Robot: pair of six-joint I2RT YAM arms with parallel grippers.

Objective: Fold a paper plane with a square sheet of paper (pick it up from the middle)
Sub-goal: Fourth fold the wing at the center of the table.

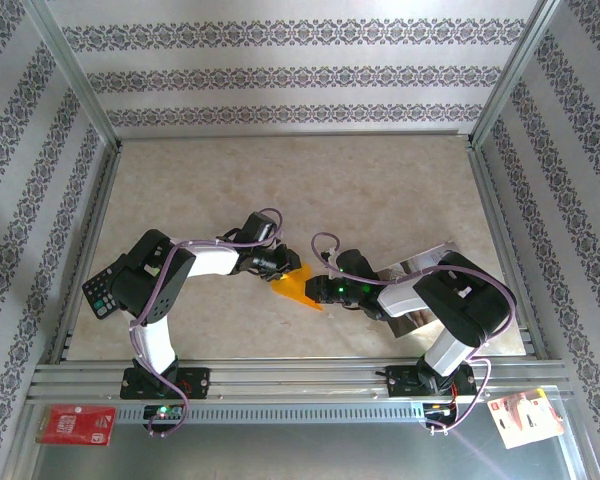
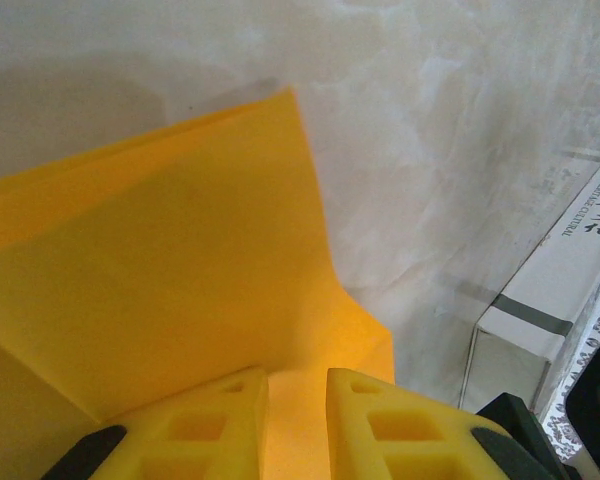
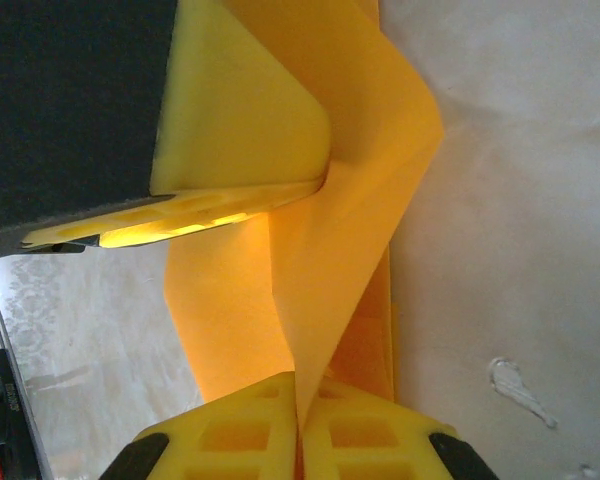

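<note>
Here the right tool, fingers pressed together, pinches an edge of the thin bright orange square sheet of paper, which sits partly folded over the pale marbled tabletop. Just beyond, the left tool straddles the sheet with a narrow gap; whether it clamps, I cannot tell. I think a sharp crease needs a firm right grip and the layers aligned first.

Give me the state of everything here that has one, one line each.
left gripper, jaws partly open at the paper
right gripper, jaws closed on the paper
square sheet of paper, partly folded, held by the right gripper
box, lying flat
</note>
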